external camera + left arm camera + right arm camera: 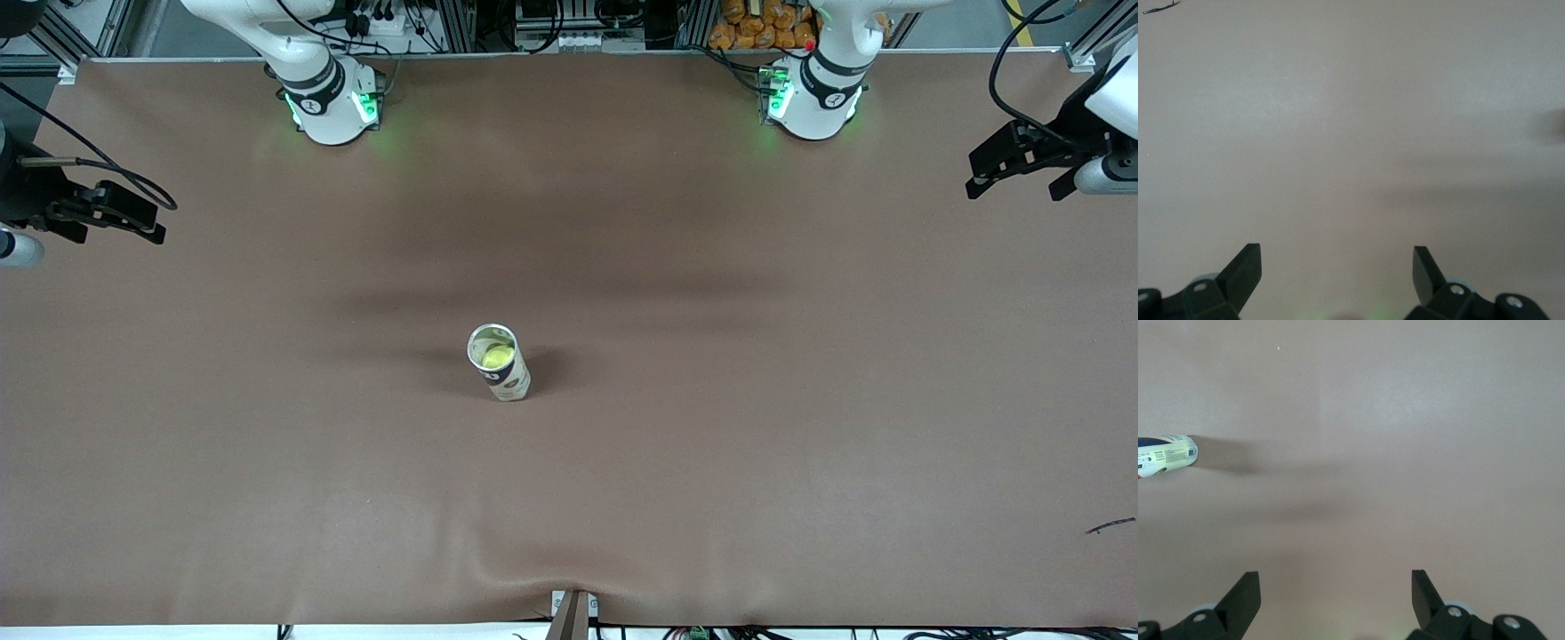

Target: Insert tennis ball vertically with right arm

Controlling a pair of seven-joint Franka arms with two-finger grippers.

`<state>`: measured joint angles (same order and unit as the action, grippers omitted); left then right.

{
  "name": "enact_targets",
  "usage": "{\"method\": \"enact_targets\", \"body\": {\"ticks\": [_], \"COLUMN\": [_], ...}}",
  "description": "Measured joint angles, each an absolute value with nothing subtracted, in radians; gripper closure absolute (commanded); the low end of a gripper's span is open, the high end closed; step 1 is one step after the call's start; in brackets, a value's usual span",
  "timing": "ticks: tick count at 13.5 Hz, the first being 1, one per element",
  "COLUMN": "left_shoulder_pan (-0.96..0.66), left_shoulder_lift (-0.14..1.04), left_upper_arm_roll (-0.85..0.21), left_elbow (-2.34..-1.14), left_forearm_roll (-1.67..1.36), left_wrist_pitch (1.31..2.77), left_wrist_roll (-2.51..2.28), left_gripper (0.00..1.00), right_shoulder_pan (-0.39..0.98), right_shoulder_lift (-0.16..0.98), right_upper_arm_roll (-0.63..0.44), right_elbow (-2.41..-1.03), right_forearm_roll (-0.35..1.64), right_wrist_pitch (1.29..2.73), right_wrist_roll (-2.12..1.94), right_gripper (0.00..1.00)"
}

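A tall tennis-ball can (507, 378) stands upright near the middle of the table, its top open. A yellow tennis ball (497, 356) sits inside it, well below the rim. My right gripper (156, 220) hangs open and empty over the right arm's end of the table, well away from the can. In the right wrist view the open right gripper (1336, 581) shows bare table between its fingers and the can (1168, 457) off at the edge. My left gripper (1013, 191) waits open over the left arm's end; the left gripper (1337, 257) holds nothing.
A brown cover (711, 444) spans the whole table, slightly wrinkled near the front camera. A small dark mark (1111, 525) lies toward the left arm's end, the same mark (1158, 8) showing in the left wrist view. A metal bracket (573, 613) sits at the table's near edge.
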<state>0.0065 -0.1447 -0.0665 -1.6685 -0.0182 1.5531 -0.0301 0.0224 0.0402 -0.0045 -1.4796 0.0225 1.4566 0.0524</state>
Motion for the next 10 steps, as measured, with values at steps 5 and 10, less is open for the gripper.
{"method": "enact_targets", "body": {"ticks": [5, 10], "left_shoulder_pan": [0.006, 0.007], "left_shoulder_lift": [-0.143, -0.140], "left_upper_arm_roll": [-0.065, -0.064], "left_elbow": [-1.657, -1.657], "left_forearm_roll": [-0.018, -0.018], "left_wrist_pitch": [1.553, 1.553], "left_wrist_roll": [-0.030, -0.030], "left_gripper": [0.00, 0.00], "right_shoulder_pan": [0.022, 0.022], "right_shoulder_lift": [0.040, 0.040], "right_upper_arm_roll": [-0.005, -0.005], "right_elbow": [-1.482, -1.484], "right_forearm_roll": [0.022, 0.022], "right_wrist_pitch": [1.457, 1.458], "right_wrist_roll": [0.052, 0.052], "right_gripper": [0.00, 0.00]}}
